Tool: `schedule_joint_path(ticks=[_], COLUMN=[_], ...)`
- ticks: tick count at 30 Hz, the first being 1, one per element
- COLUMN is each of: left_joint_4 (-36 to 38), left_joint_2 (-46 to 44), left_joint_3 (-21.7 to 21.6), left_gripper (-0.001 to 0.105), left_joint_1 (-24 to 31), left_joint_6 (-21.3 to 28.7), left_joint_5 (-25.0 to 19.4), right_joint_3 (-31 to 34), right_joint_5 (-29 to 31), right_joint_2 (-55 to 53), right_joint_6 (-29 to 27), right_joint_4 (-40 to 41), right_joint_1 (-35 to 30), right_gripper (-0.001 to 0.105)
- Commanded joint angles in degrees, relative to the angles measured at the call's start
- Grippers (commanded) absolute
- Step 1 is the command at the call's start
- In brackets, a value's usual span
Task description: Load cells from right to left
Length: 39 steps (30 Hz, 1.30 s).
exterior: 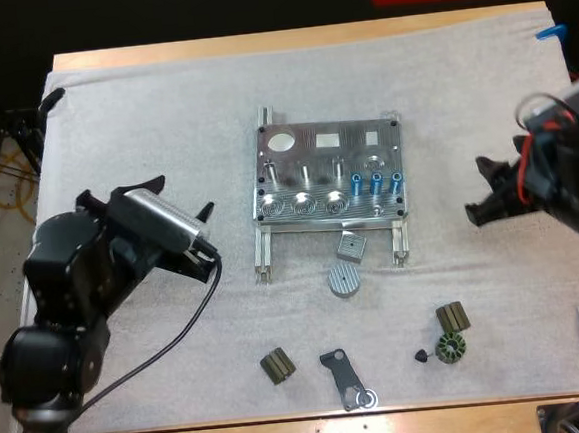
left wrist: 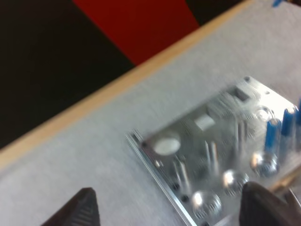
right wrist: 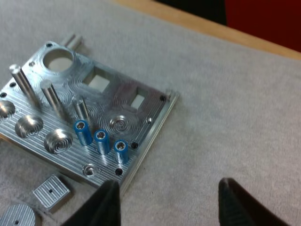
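Blue cylinders [right wrist: 102, 141] — three stood upright in a row near the metal fixture's [right wrist: 122, 101] right edge. Left gripper [left wrist: 168, 197] and right gripper [right wrist: 168, 186] had fingers apart, holding nothing — both clear of the fixture.

No lettering, label, brand, number or sign can be read anywhere. The metal plate [exterior: 330, 176] bears only machined swirl and line marks, and the blue cylinders [exterior: 376, 182] standing on it are plain.
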Motion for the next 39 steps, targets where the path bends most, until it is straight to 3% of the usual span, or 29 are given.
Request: schedule_joint_path(ticks=[1,9,11,17,27,31,39], left_joint_4=[-2.0,-0.6,0.0,0.8,8.2,8.2,13.1], left_joint_2=[-1.3,-7.0,-9.0,-15.3,-26.2,-32.9,-46.5], left_joint_3=[-0.3,-0.3,-0.3,-0.3,0.3,3.7,9.3], left_gripper=[0.06,0.06,0.06,0.06,0.06,0.06,0.06], left_joint_1=[0.4,2.4,2.4,2.4,2.4,2.4,2.4], left_joint_6=[0.3,0.3,0.3,-0.3,-2.7,-3.7,-9.1], left_joint_5=[-1.2,-9.0,-12.8,-14.1,-15.5,-16.1,-18.7], right_joint_3=[2.5,16.7,20.0,25.6,30.1,31.0,31.1], right_joint_5=[-0.1,-0.1,0.5,4.9,3.4,-0.6,-2.5], right_joint_2=[-2.9,-16.3,-20.2,-28.1,-36.0,-36.7,-36.9], right_joint_6=[0.2,0.2,0.2,0.2,0.2,0.8,2.7], right_joint_4=[-2.6,-9.4,-10.9,-14.5,-14.9,-14.7,-12.2], right_joint_1=[-0.2,-0.2,-0.2,-0.2,-0.2,-0.2,-0.2], right_gripper=[0.047,0.047,0.047,0.047,0.047,0.047,0.047])
